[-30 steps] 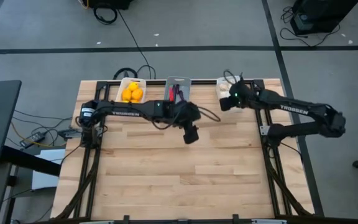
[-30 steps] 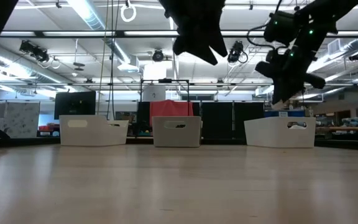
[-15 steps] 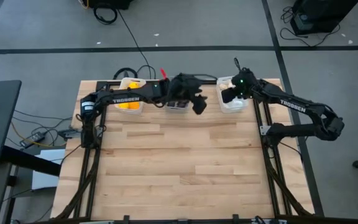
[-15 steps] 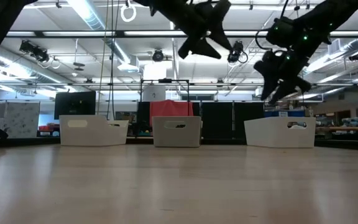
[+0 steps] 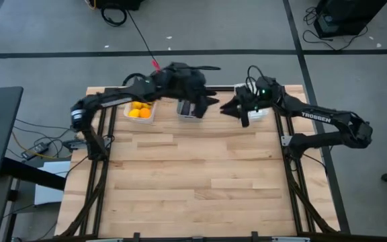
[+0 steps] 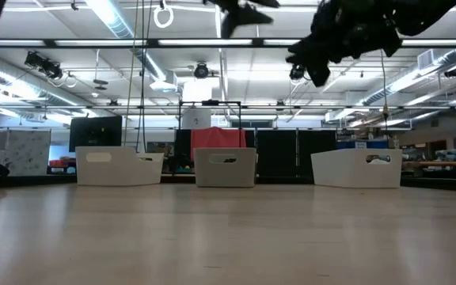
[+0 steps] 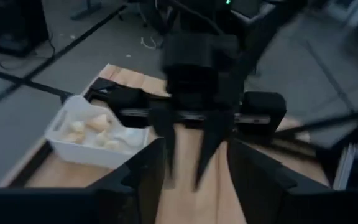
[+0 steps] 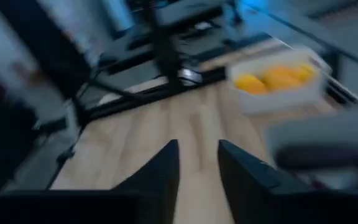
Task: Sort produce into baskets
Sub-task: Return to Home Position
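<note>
Three baskets stand in a row at the table's far edge. The left white basket (image 5: 140, 111) (image 8: 278, 84) holds orange-yellow fruits. The middle basket (image 5: 189, 113) is mostly hidden under my left arm. The right white basket (image 5: 255, 114) (image 7: 98, 134) holds whitish garlic bulbs. My left gripper (image 5: 208, 101) (image 7: 197, 180) hangs high over the middle basket, open and empty, pointing toward the table's right. My right gripper (image 5: 227, 109) (image 8: 197, 168) hangs between the middle and right baskets, open and empty, pointing left. The two grippers face each other. Dark purple pieces show in the middle basket.
The wooden table top (image 5: 193, 181) in front of the baskets shows no loose produce. In the low view the three baskets (image 6: 225, 166) stand on the table and both grippers hang well above them (image 6: 315, 59). Cables lie behind the far edge.
My left gripper has gone from mid-table toward the far edge and up, ending above the middle basket and turned toward the right. My right gripper has risen from over the right basket and swung toward the table's left.
</note>
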{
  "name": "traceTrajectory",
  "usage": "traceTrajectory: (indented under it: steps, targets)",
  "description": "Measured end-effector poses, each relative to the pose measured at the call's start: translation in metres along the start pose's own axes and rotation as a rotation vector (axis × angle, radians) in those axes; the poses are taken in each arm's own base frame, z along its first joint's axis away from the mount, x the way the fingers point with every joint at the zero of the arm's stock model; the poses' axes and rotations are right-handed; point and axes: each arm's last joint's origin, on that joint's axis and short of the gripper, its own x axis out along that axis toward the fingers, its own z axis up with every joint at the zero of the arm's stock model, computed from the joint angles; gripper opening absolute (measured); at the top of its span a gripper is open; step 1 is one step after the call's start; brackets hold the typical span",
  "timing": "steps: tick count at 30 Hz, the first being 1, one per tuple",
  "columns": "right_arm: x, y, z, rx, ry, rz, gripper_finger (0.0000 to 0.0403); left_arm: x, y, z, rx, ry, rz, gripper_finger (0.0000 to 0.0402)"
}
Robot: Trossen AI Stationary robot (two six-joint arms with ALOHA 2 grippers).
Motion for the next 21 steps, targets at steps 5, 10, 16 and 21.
traceTrajectory:
  steps: [5, 10, 16, 21]
  targets:
    - [0.020, 0.032, -0.004, -0.195, -0.003, 0.046, 0.0029, -0.052, -0.012, 0.009, 0.149, 0.054, 0.007, 0.0119]
    - [0.030, 0.056, -0.003, -0.153, -0.051, 0.057, 0.0018, -0.085, -0.024, 0.003, 0.207, 0.016, -0.034, 0.0058]
    - [0.038, 0.088, -0.004, -0.231, -0.106, 0.188, 0.0007, -0.108, -0.025, -0.042, 0.199, -0.125, -0.125, 0.0010]
    - [0.040, 0.102, -0.008, -0.322, -0.100, 0.238, 0.0010, -0.126, -0.018, -0.092, 0.205, -0.241, -0.174, 0.0005]
